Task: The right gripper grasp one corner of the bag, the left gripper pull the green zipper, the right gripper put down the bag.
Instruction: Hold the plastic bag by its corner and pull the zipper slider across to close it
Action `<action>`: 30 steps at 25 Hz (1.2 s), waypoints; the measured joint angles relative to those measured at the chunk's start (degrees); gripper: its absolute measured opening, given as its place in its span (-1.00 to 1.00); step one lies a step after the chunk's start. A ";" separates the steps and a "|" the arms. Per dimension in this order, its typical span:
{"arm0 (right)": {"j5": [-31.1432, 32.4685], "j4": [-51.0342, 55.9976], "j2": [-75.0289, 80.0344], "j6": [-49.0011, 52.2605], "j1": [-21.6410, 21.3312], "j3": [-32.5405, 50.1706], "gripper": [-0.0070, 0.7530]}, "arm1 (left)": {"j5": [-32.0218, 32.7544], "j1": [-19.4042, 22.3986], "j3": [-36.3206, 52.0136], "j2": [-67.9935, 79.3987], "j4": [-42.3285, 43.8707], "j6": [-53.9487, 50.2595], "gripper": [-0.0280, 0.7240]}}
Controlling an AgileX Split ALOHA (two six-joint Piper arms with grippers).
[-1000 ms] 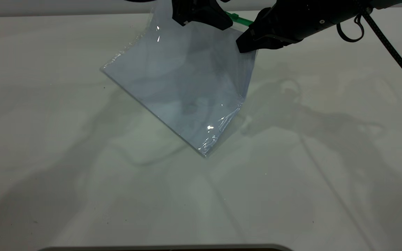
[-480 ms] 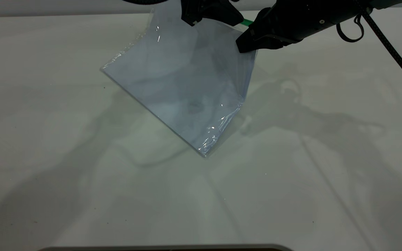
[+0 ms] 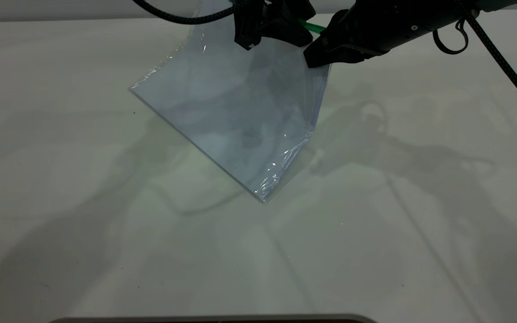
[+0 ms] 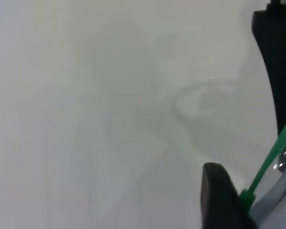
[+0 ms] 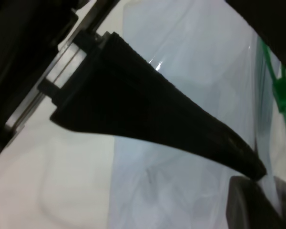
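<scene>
Left claw (image 3: 271,28) shifted slightly rightward along the green zipper (image 3: 311,26) at top centre, its fingers' state unclear, right claw (image 3: 317,56) clamped on the bag's (image 3: 231,112) upper right corner, lower corner resting on the counter (image 3: 106,224).

We see two matte black claws. The right gripper (image 3: 317,60) has long tapered jaws, a small silver screw on its housing, a looped thin black cable and a braided black cable. The left gripper (image 3: 258,40) is blockier, with its own braided black cable.
</scene>
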 joint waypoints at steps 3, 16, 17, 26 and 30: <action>-0.22 0.07 0.00 0.00 -0.05 0.00 -0.89 | 0.07 0.00 0.00 0.00 -0.05 0.23 -0.20; -0.61 1.43 0.00 0.31 -0.05 0.00 -0.89 | -2.36 0.18 0.00 0.00 -0.11 0.60 -0.78; -0.61 1.49 0.00 0.44 -0.18 0.00 -0.89 | -2.31 0.30 0.00 0.00 -0.26 0.60 -0.78; 3.06 1.61 -0.11 1.32 -2.50 -0.17 -0.89 | -0.96 2.93 0.00 0.00 -1.96 0.39 -0.78; 3.76 1.57 -0.11 1.44 -3.09 -0.22 -0.89 | -1.02 4.08 0.00 0.05 -1.96 0.39 -0.78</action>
